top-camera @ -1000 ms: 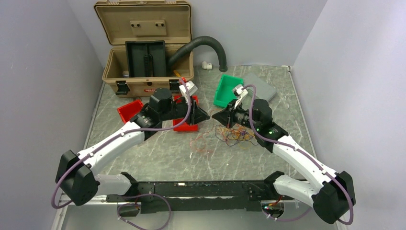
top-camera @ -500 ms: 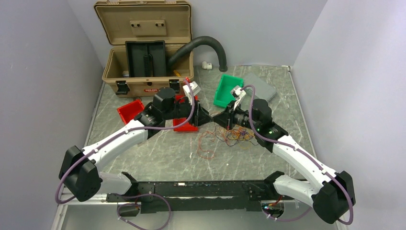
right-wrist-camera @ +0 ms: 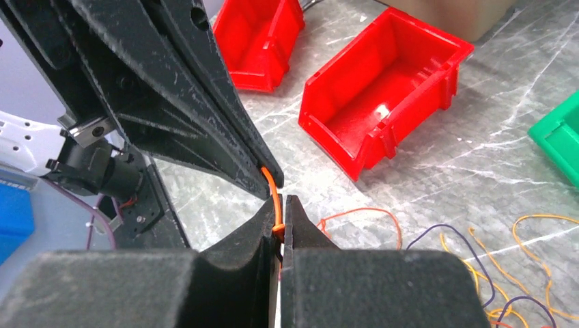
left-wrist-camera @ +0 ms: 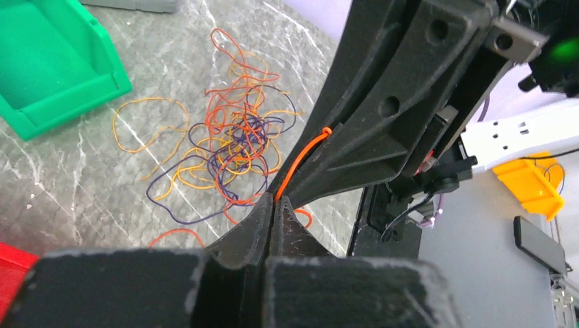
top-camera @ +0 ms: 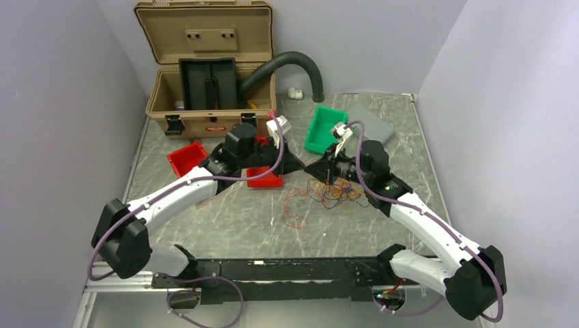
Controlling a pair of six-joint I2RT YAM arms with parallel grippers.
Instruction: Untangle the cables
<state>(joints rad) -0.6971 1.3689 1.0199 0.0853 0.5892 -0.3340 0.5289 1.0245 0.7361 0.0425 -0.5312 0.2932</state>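
My left gripper (left-wrist-camera: 274,203) and right gripper (right-wrist-camera: 280,206) are pinching one orange wire (left-wrist-camera: 300,161), tips close, to draw it from the cables (left-wrist-camera: 232,147).

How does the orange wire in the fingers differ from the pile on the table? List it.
The orange wire is one strand, lifted and pinched between the left gripper's fingers and right gripper's fingers; the pile mixes orange, yellow, purple loops, loose on the table. Both are hair-thin.

I count two red plastic bins (top-camera: 186,158) (top-camera: 265,180) at centre left, one green plastic bin (top-camera: 321,133), one open tan hard case (top-camera: 205,34) upper left, one black ribbed hose (top-camera: 293,60), one grey flat lid (top-camera: 374,124), and one tangle of hair-thin coloured wires (top-camera: 334,193), its strands too many to count.
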